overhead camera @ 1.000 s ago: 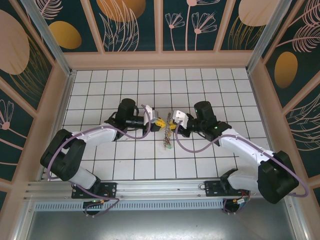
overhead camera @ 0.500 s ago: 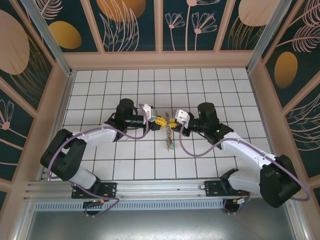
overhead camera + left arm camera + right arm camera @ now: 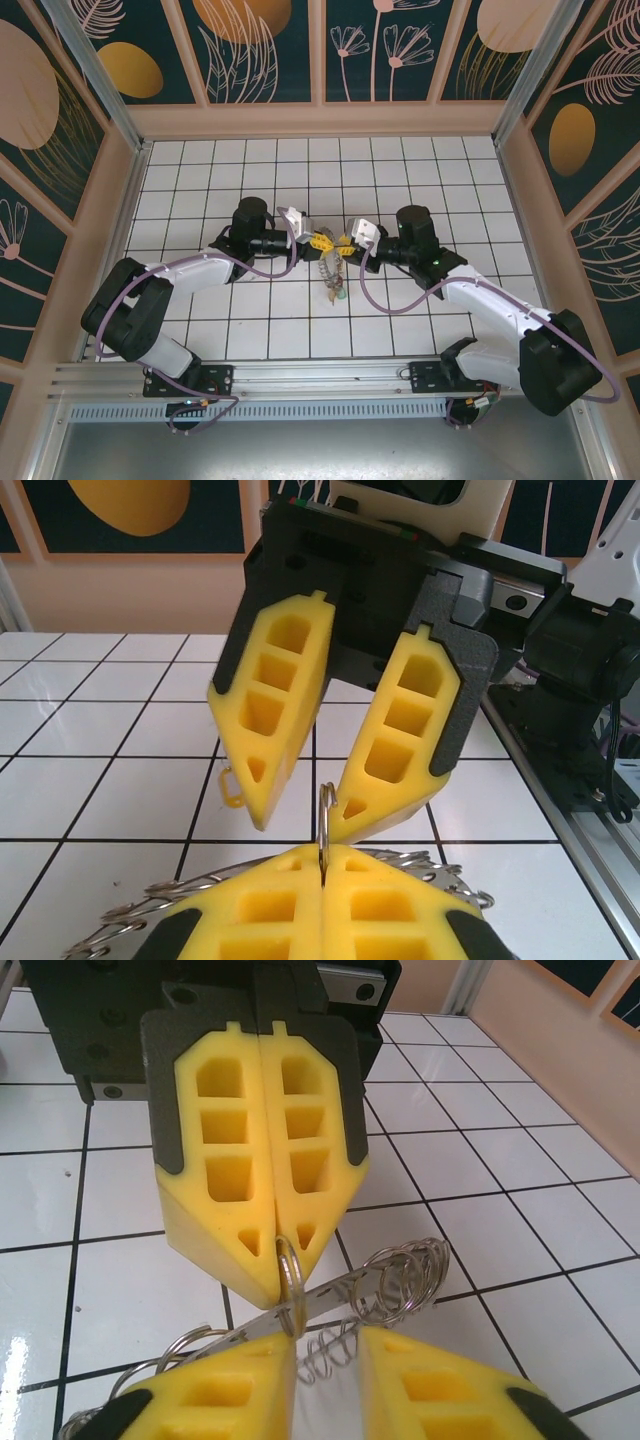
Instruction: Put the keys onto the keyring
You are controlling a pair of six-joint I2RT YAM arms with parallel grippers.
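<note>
Mid-table, the left gripper [image 3: 278, 1252] clamps a thin wire loop [image 3: 325, 805] upright, seemingly to steady it, while the right gripper's [image 3: 300, 820] narrowly parted jaws are at that same loop.

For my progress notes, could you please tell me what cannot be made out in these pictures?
Keys: top external view, too small to count or to tell whether they sit on the keyring.
Thin metal loop: left wrist view, its lower part is hidden inside the shut left hand.
Keyring's near stretch: right wrist view, covered by the right hand and cut off by the bottom edge.
</note>
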